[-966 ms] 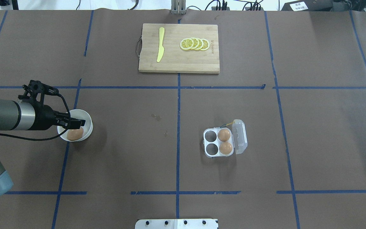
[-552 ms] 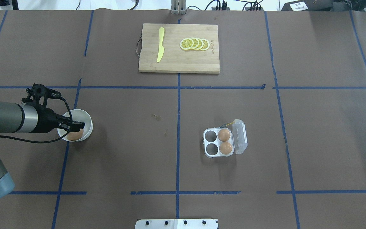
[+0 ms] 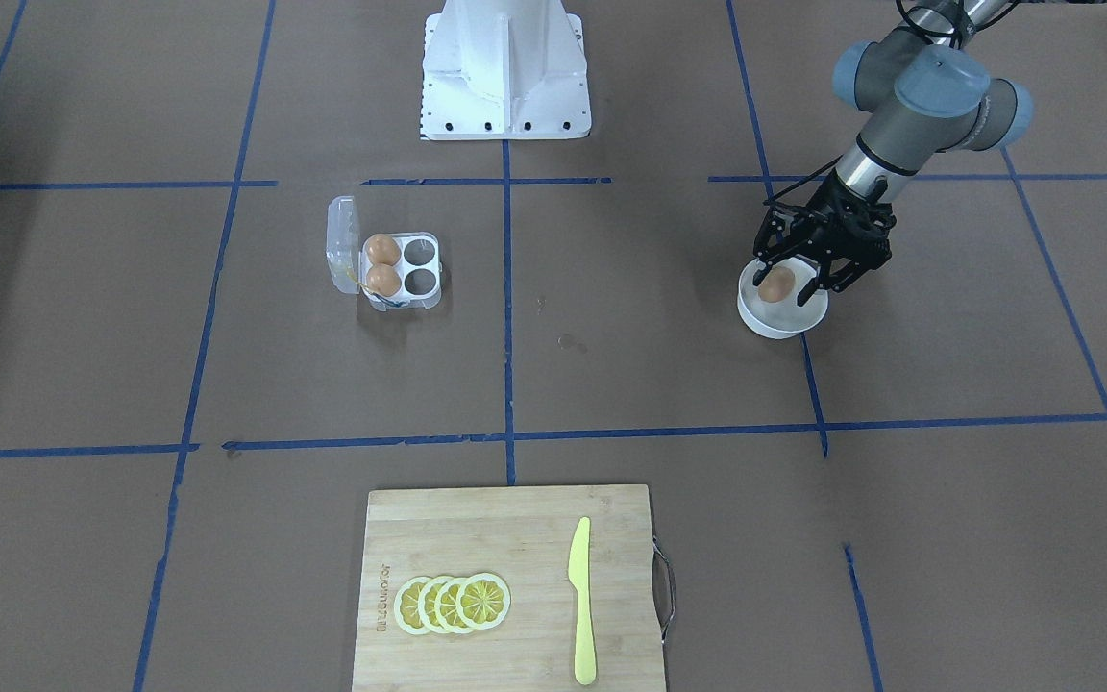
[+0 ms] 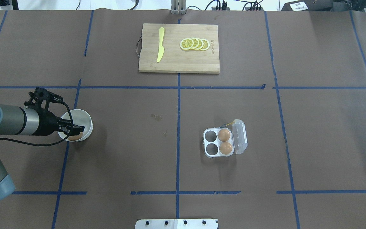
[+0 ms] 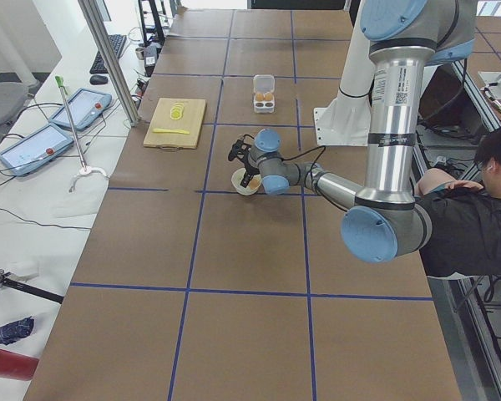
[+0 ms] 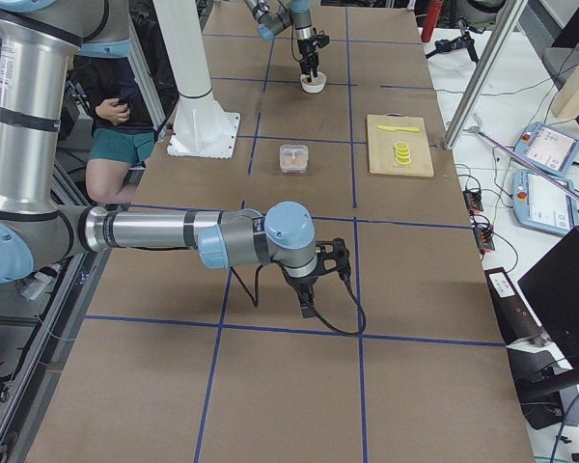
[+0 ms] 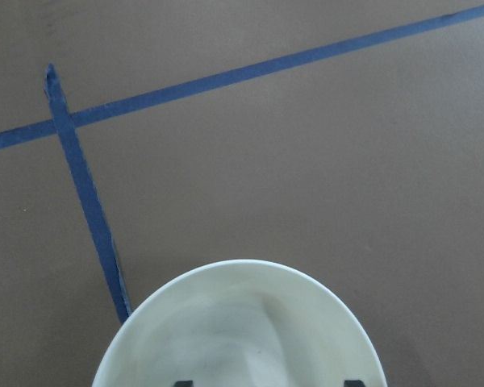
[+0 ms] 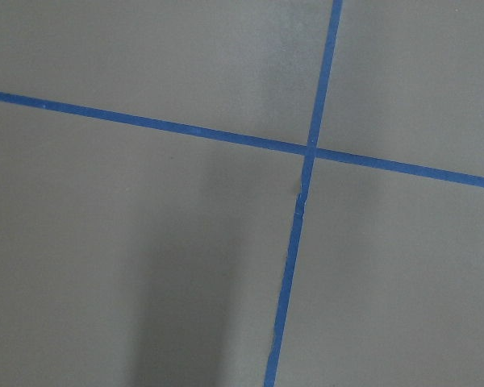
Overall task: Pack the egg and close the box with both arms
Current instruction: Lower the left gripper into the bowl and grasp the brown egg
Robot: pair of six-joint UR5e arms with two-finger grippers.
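An orange-brown egg (image 3: 775,285) lies in a round white bowl (image 3: 784,325) at the table's left side. My left gripper (image 3: 791,281) reaches down into the bowl with its fingers spread on either side of the egg, open; in the overhead view (image 4: 76,129) it hides most of the egg (image 4: 74,137). The clear egg box (image 4: 206,143) stands right of centre with its lid (image 4: 240,136) open and two eggs (image 4: 224,135) (image 4: 226,147) in the cells by the lid; the other two cells are empty. My right gripper (image 6: 307,307) shows only in the exterior right view, high over bare table; I cannot tell its state.
A wooden cutting board (image 4: 179,63) with lemon slices (image 4: 194,44) and a yellow knife (image 4: 160,44) lies at the far middle. The white pedestal (image 3: 505,67) stands at the robot's side. Blue tape lines cross the brown table cover.
My left gripper has sunk lower into the bowl and drawn slightly back, and it now covers more of the egg. The box and its eggs have not moved.
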